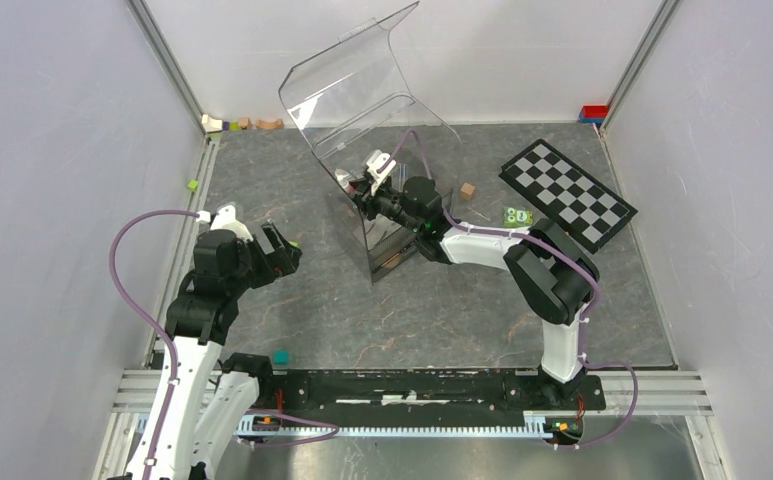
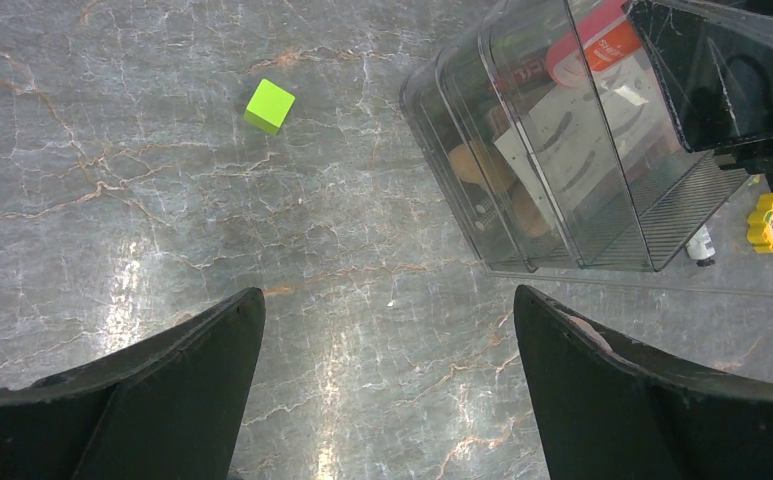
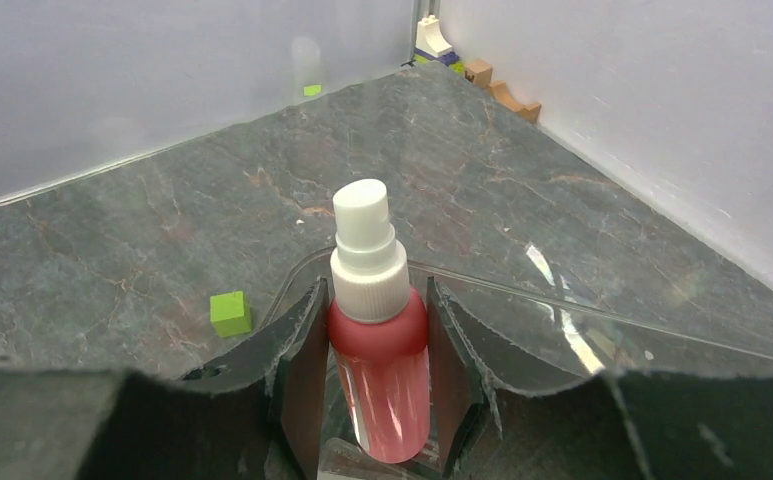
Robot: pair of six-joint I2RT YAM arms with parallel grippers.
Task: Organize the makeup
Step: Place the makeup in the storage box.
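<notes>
Organiser [image 1: 387,250], clear, lid raised, at centre of worktop [image 1: 462,310]. Right pincer [image 3: 376,315] clamped on pink spray bottle [image 3: 380,390] over its rim: stowing step, likely needing a straight descent into a free compartment. Left pincer [image 2: 387,390] wide, empty, alongside.

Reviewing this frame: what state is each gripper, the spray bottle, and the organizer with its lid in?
left gripper: open, empty.
pink spray bottle: upright, white cap on, held.
right gripper: shut on pink spray bottle.
organizer lid: raised open.
clear organizer: upright on the table, partly filled.
</notes>
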